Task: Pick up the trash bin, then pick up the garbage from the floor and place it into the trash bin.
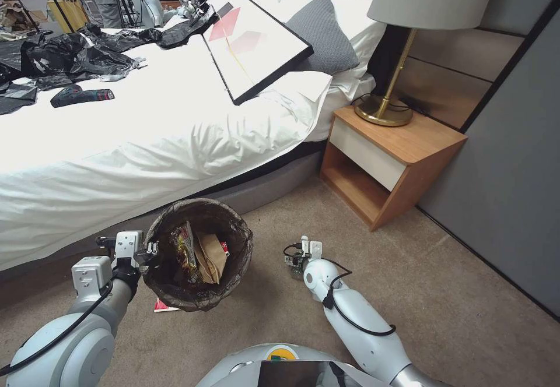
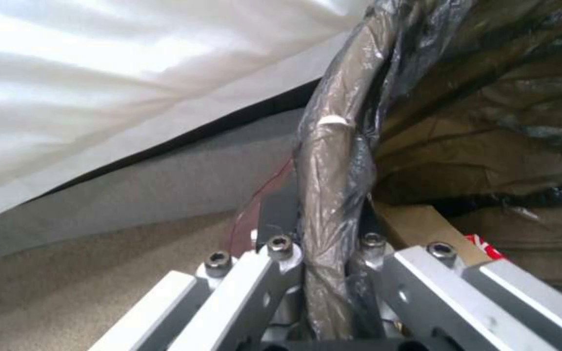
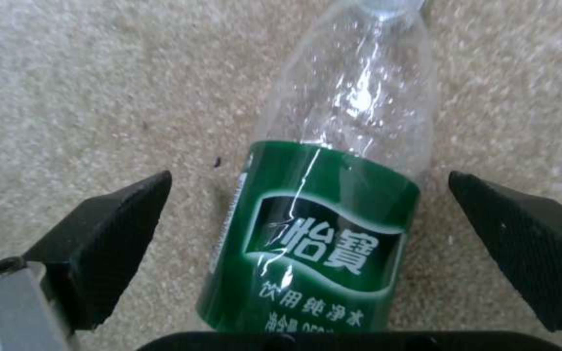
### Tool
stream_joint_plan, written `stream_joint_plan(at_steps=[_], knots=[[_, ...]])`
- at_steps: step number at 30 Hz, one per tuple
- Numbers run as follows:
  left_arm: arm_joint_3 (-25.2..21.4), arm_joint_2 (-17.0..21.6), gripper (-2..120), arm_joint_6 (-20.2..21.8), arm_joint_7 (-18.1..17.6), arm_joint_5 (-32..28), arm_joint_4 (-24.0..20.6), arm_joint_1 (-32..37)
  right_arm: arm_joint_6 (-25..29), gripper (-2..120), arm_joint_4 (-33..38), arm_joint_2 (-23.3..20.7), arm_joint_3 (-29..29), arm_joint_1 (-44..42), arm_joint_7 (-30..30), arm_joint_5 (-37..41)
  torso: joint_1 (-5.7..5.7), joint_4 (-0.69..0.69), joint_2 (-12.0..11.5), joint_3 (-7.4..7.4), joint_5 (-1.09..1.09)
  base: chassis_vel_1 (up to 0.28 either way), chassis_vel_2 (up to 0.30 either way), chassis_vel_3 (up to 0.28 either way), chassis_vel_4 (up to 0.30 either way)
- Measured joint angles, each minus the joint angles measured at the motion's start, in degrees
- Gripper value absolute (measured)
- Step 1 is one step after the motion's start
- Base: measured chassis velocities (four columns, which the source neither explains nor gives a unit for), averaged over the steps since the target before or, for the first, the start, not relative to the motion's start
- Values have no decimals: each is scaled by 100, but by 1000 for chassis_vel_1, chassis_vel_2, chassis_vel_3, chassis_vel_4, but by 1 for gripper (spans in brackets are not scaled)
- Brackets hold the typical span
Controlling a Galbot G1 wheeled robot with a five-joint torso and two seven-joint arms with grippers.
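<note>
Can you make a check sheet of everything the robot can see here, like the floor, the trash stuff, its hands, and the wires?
Surface: beige carpet floor.
Job's things: trash bin with dark bag liner holds wrappers and a brown paper scrap; green-labelled bottle lies on the carpet; a red-and-white packet peeks out beside the bin.
Clutter: black plastic bags, a power tool and a framed picture on the bed.
Grippers: left gripper shut on the bin's rim; right gripper open, fingers either side of the bottle.
Cables: black cable along the right arm.
Surroundings: nightstand, lamp.
</note>
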Motion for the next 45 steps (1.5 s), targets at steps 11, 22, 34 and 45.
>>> stream_joint_plan(at_steps=[11, 22, 34, 45], knots=[[-2, 42, 0, 2, 47, 1, 0, -16, 91, 100, -449, 148, 19, 86, -141, -212, 0, 0, 1, -1, -1, 0, 0, 0, 0], [6, 93, 0, 2, 55, -8, 0, -120, 114, 76, -218, 60, -65, 11, -138, -298, 0, 0, 0, 0, 3, 0, 0, 0, 0], [15, 113, 0, 0, 71, -37, 0, -203, 206, 33, 180, -7, -41, -102, -159, -669, 0, 0, 0, 0, 1, 0, 0, 0, 0], [26, 151, 0, -1, 68, -85, 0, -220, 313, 28, 2532, -746, 256, -346, -272, -962, 0, 0, 0, 0, 0, 0, 0, 0, 0]])
